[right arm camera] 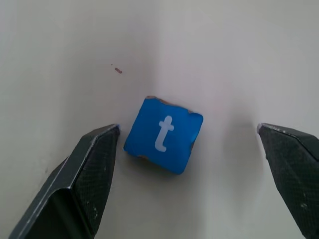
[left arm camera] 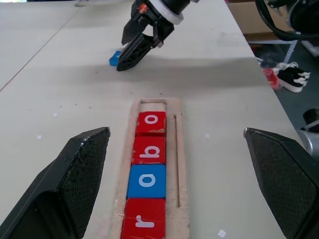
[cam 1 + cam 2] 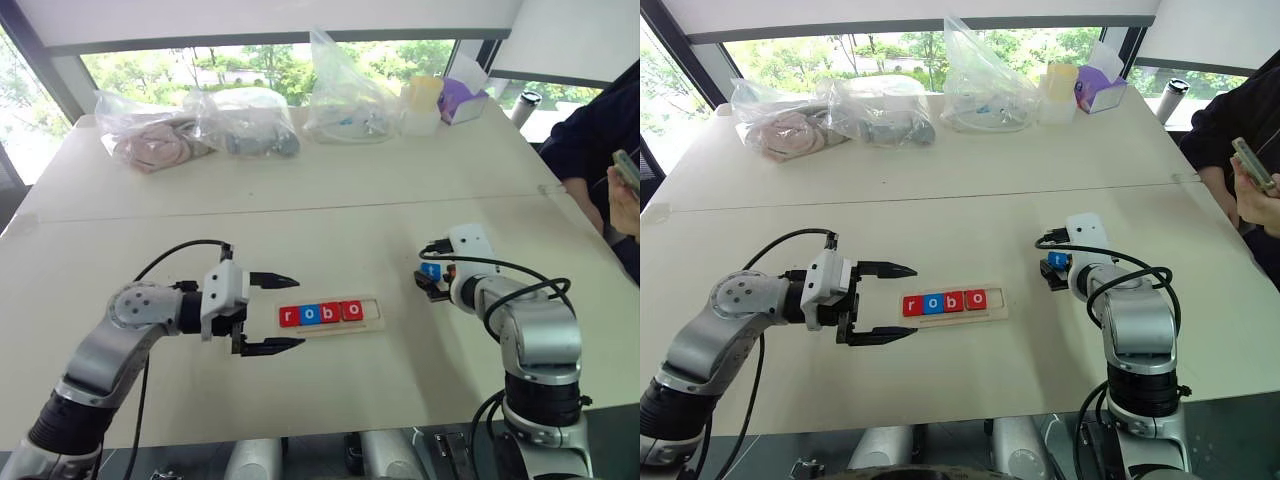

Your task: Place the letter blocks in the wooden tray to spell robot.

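Right wrist view: right end effector [image 1: 187, 139] wide open, empty, over blue "t" block [image 1: 163, 134] | wooden tray [image 3: 370, 322] reads "robo"

Bright window daylight, soft shadows, sharp focus.

surface: beige tables [image 3: 330, 180] pushed together | far side: windows [image 3: 270, 62], green trees outside | light: daylight

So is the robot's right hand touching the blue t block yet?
Apart. In the right wrist view the blue t block lies flat on the table with bare table showing between it and each open finger of the right end effector.
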Tool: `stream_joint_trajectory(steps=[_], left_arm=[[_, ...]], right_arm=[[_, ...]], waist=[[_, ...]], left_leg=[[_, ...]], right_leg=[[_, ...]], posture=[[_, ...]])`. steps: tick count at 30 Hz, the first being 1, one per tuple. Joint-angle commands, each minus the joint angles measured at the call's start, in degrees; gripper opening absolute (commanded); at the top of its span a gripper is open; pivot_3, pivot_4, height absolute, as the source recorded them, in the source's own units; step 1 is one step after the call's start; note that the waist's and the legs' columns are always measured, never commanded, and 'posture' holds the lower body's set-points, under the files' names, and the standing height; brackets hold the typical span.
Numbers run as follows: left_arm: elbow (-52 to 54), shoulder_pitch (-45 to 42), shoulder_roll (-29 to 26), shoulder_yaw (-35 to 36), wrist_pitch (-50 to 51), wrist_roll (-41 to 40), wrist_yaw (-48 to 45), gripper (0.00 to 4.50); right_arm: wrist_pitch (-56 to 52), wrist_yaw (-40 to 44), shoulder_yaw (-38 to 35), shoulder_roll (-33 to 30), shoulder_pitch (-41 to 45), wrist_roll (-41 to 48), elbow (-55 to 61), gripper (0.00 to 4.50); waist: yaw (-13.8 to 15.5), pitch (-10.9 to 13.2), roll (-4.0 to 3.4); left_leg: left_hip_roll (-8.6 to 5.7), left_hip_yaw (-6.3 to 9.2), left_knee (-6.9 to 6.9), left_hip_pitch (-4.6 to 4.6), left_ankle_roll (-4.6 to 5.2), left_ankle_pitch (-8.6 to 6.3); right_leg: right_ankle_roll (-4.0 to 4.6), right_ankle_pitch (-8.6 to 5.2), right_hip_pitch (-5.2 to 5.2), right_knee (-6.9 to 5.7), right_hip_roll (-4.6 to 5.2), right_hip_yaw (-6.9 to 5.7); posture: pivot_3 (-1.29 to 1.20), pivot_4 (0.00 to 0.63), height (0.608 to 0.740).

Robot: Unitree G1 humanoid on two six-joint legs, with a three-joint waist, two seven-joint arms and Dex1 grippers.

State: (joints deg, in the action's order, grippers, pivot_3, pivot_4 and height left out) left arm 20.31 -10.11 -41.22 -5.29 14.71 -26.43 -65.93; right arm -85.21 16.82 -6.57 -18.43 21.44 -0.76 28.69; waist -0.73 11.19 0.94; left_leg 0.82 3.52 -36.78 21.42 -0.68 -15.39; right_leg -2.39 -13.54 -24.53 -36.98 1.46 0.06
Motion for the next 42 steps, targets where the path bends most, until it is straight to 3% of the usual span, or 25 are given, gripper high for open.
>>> stream_joint_trajectory(steps=[1,4,9,10,20,30,34,36,37,40,42], left_arm=[[0.41,-1.22,0.06,0.32,-0.56,0.00,-0.21,4.50],[0.49,-1.22,0.08,0.24,-0.66,0.07,-0.22,4.50],[0.65,-0.99,0.42,0.05,-0.79,0.24,0.08,4.50],[0.69,-0.93,0.54,-0.02,-0.85,0.31,0.15,4.50],[0.15,-0.95,1.10,-0.13,-1.29,0.69,-0.19,4.50],[-0.97,-1.28,1.56,-0.61,-2.17,1.14,-0.82,4.50],[-1.40,-1.59,1.62,-0.76,-2.48,1.28,-1.02,4.50],[-1.62,-1.72,1.65,-0.85,-2.67,1.42,-1.10,4.50],[-1.75,-1.82,1.68,-0.86,-2.70,1.47,-1.16,4.50],[-2.07,-2.13,1.83,-0.84,-2.82,1.65,-1.35,4.50],[-2.12,-2.20,1.96,-0.79,-2.81,1.73,-1.44,4.50]], right_arm=[[-2.99,-0.85,-0.43,1.30,-0.58,1.54,2.49,4.49],[-5.77,-1.74,-2.86,4.31,0.69,2.08,2.07,3.62],[-5.63,-2.31,-4.19,4.47,2.06,2.95,1.86,1.12],[-5.74,-2.33,-4.20,4.28,2.10,3.15,1.96,1.12],[-7.29,-0.49,-6.14,3.69,-7.36,12.88,13.54,1.12],[-7.29,-7.98,-7.51,3.18,-12.55,25.92,18.41,1.12],[-7.29,-11.13,-8.75,1.23,-11.87,32.09,17.47,3.10],[-7.29,-8.85,-7.16,-5.48,-9.74,35.72,16.89,4.19],[-7.29,-6.69,-5.63,-10.18,-8.20,36.89,16.95,4.45],[-4.32,1.14,-1.00,-23.65,-4.83,37.54,15.39,4.45],[1.13,4.99,0.93,-28.80,-4.86,36.48,12.98,4.45]], waist=[[-0.06,0.00,0.00],[-0.12,0.00,0.00],[-0.20,-0.01,0.00],[-0.20,-0.01,0.00],[-0.11,-0.01,0.00],[-0.19,-0.01,-0.01],[-0.18,-0.01,-0.01],[-0.11,0.03,-0.05],[-0.06,0.03,-0.05],[-0.08,0.07,-0.10],[0.02,0.06,-0.07]], left_leg=[[0.00,0.01,0.00,0.00,0.00,0.00],[0.00,0.01,0.00,-0.01,0.01,0.00],[0.01,0.01,0.00,-0.01,0.01,-0.01],[0.01,0.01,0.00,-0.01,0.01,-0.01],[0.00,0.05,0.02,0.02,0.06,-0.03],[0.02,0.04,0.02,0.01,0.06,-0.04],[0.02,0.04,0.02,0.01,0.06,-0.04],[0.01,0.04,0.01,0.04,0.06,-0.04],[-0.01,0.03,0.01,0.06,0.06,-0.04],[-0.05,0.00,-0.02,0.10,0.06,-0.04],[-0.04,0.03,0.02,0.11,0.11,-0.07]], right_leg=[[0.00,-0.01,0.00,0.00,0.00,0.00],[0.00,-0.01,0.00,0.00,-0.02,0.00],[-0.01,-0.01,0.00,-0.01,-0.02,0.00],[-0.01,-0.01,0.00,-0.01,-0.02,0.00],[-0.14,-0.08,0.00,0.00,-0.01,-0.01],[-0.28,-0.24,0.00,0.01,-0.01,0.00],[-0.26,-0.25,0.00,0.03,0.00,0.00],[-0.25,-0.26,0.00,0.05,0.01,0.00],[-0.24,-0.26,0.00,0.09,0.05,0.00],[-0.25,-0.26,0.02,0.24,0.10,0.00],[-0.25,-0.26,0.06,0.35,0.04,-0.04]], posture=[[0.00,0.150,0.740],[0.00,0.150,0.740],[0.00,0.150,0.740],[0.00,0.150,0.740],[0.00,0.150,0.740],[0.00,0.150,0.740],[0.00,0.150,0.740],[0.00,0.150,0.740],[0.00,0.150,0.740],[0.00,0.150,0.740],[0.00,0.150,0.740]])
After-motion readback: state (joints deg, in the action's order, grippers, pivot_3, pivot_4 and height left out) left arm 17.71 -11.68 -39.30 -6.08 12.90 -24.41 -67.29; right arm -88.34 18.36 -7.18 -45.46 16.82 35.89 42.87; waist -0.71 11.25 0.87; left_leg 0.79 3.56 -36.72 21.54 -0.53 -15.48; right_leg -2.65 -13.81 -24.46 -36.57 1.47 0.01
